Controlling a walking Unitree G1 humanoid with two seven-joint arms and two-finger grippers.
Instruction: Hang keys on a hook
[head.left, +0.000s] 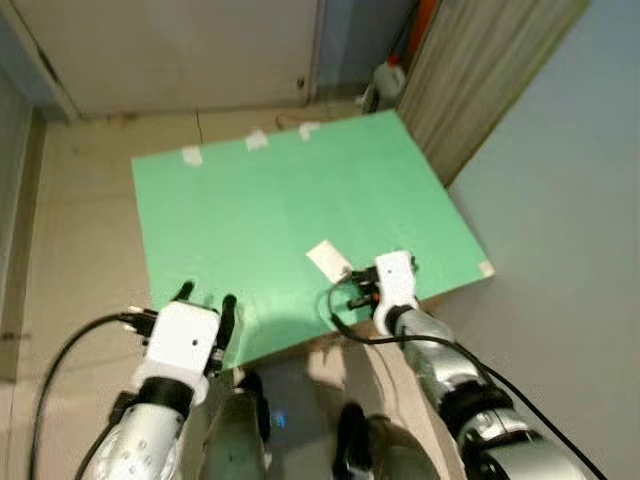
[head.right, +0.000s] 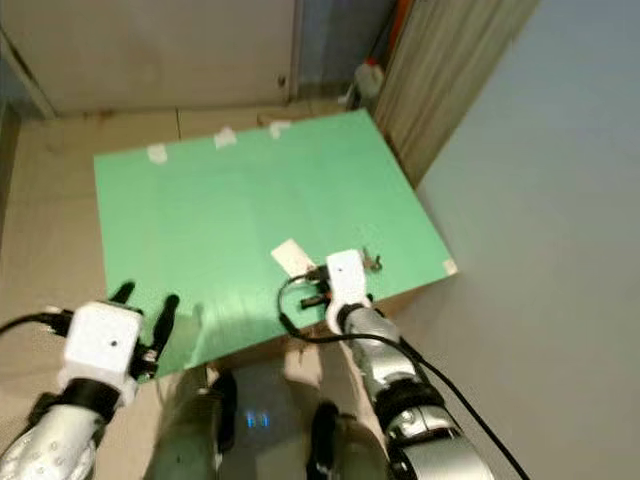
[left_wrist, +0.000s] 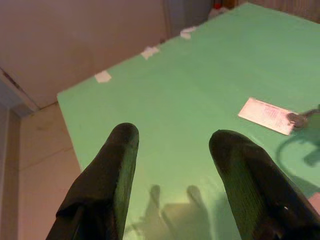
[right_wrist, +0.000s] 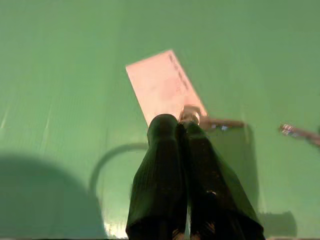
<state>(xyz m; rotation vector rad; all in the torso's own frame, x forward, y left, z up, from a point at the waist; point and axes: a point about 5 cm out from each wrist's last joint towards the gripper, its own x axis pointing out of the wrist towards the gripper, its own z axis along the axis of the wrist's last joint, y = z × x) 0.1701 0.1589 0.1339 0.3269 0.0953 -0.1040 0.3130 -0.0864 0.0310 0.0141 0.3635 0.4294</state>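
Note:
A bunch of keys lies on a green tabletop (head.left: 290, 190), joined by a metal ring (right_wrist: 190, 114) to a white card tag (right_wrist: 161, 89). One key (right_wrist: 223, 123) sticks out beside the ring and another (right_wrist: 298, 131) lies farther off. My right gripper (right_wrist: 178, 123) is shut, its tips hovering over the ring by the tag's near corner, close to the table's front right edge. My left gripper (head.left: 206, 298) hovers open over the front left part of the table, holding nothing.
Pieces of white tape (head.left: 257, 140) mark the table's far edge. A white bottle (head.left: 388, 78) stands on the floor behind the far right corner, next to a curtain (head.left: 480, 70). A plain wall (head.left: 570, 200) runs along the right, and a door (head.left: 180, 50) faces me.

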